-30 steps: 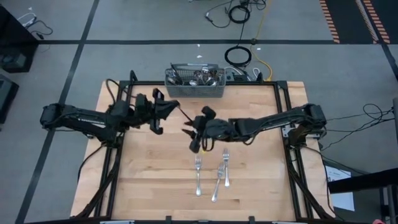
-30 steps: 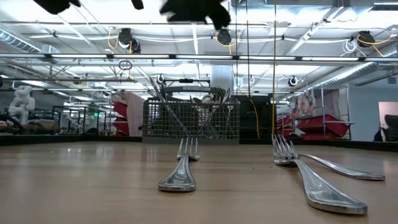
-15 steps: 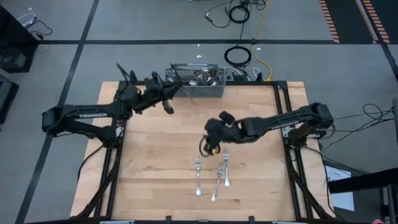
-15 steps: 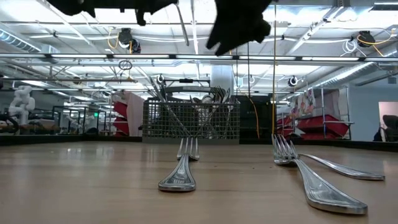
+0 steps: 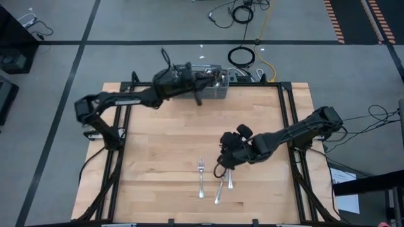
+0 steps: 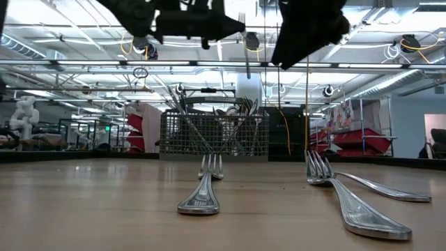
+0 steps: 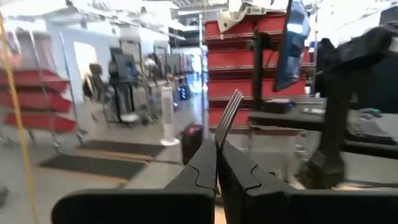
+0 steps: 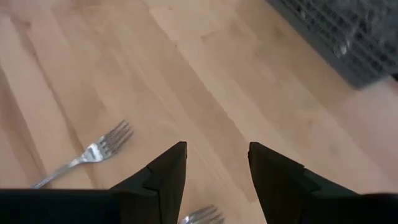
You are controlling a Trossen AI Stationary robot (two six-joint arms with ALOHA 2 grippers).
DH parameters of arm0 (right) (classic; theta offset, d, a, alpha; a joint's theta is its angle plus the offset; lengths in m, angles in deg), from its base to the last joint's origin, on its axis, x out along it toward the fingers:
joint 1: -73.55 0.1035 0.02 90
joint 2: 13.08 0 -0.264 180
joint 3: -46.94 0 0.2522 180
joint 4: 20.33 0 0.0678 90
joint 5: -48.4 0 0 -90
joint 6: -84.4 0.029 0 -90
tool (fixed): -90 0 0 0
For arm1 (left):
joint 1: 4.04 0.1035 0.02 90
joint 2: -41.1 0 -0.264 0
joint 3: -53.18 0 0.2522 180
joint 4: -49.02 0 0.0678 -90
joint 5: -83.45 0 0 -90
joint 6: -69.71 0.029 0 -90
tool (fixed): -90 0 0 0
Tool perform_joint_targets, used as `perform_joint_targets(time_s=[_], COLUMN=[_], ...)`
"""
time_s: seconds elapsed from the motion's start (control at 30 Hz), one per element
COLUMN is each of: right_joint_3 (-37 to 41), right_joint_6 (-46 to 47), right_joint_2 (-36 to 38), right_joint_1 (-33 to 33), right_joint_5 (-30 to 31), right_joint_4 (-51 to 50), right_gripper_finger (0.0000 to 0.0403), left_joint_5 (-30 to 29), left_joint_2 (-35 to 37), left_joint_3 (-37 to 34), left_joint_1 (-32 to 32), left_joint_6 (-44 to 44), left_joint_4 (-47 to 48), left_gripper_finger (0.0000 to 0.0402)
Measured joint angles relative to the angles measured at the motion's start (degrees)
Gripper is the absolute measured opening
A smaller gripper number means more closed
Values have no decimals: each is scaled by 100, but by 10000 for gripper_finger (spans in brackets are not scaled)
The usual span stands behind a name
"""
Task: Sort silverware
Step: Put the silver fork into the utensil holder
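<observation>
Three silver forks lie flat on the wooden table: one (image 5: 201, 178), a second (image 5: 219, 188) and a third (image 5: 229, 179). In the low view they are close up (image 6: 201, 192), (image 6: 352, 202), (image 6: 390, 189). More silverware stands in the grey wire-mesh basket (image 5: 213, 88) at the far edge. My left gripper (image 5: 197, 88) is high over the basket's near side, shut on a fork (image 7: 229, 112). My right gripper (image 5: 226, 157) hovers open above the forks on the table; two of them (image 8: 93, 152), (image 8: 199, 216) show below its fingers. My left gripper (image 7: 216, 152) pinches the fork between its two shut fingers. The neck (image 7: 221, 138) and tines stick up above the fingertips, so the fork stands across the fingers. The fingers hide its handle. The fork is lifted clear, standing roughly upright.
The basket (image 6: 212, 132) stands upright at the table's far edge, full of cutlery; it also shows in the right wrist view (image 8: 348, 37). Bare wood (image 5: 151, 157) spreads over the table's left half. Cables lie on the floor beyond the table.
My left gripper, holding the fork, has swung from the table's middle toward the far edge and right, to the basket. My right gripper has moved from the middle toward the near edge and right, ending over the three forks. The forks on the table have stayed put.
</observation>
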Motion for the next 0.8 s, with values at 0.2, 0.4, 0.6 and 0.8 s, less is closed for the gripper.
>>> perform_joint_targets(time_s=[0.2, 0.4, 0.6, 0.8], right_joint_3=[317, 619, 778, 782], right_joint_6=[1091, 2093, 2879, 3280], right_joint_2=[0, 0, 0, 0], right_joint_1=[506, 938, 1244, 1388], right_joint_5=[69, 137, 501, 581], right_joint_4=[1, -15, -41, -94], right_gripper_finger=[164, 164, 164, 164], left_joint_5=[9, -5, 115, 70], left_joint_2=[-935, -1590, -2194, -2717], left_joint_3=[1047, 1968, 2479, 2503], left_joint_1=[278, 692, 895, 919], left_joint_6=[466, 551, 512, 833], left_joint_4=[163, 61, 138, 334], left_gripper_finger=[5, 5, 5, 5])
